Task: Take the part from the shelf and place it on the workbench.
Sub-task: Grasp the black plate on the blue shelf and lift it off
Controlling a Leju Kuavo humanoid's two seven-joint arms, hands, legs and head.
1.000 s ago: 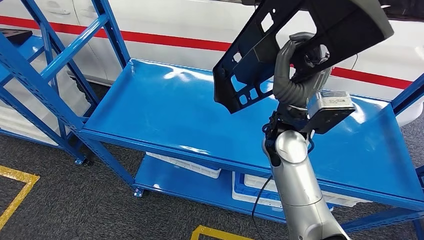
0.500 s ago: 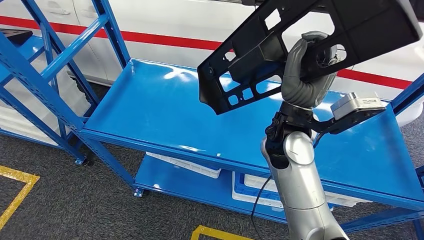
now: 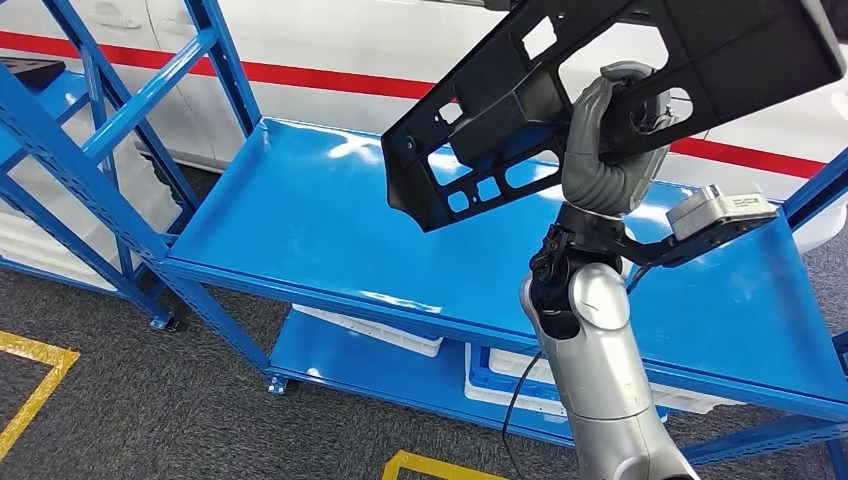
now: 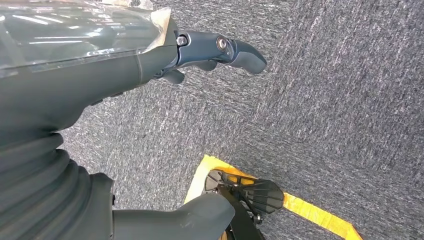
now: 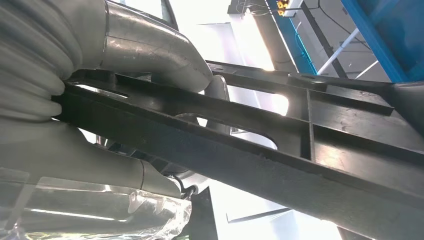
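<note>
part (image 3: 640, 70), a flat black plastic panel with cut-outs, is held in the air above the blue shelf (image 3: 330, 225), its long axis running from low on the left to high on the right. right hand (image 3: 610, 130), raised on an upright silver arm, grips it through an opening. left hand (image 4: 150, 60) hangs over grey carpet, fingers apart, holding nothing.

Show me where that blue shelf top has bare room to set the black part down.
The upper deck of the blue shelf is bare from its left rim, beside the slanted blue upright, across to under the black part gripped by the right hand. The right end, around the wrist camera, also looks bare. The lower deck is crowded with white trays.
</note>
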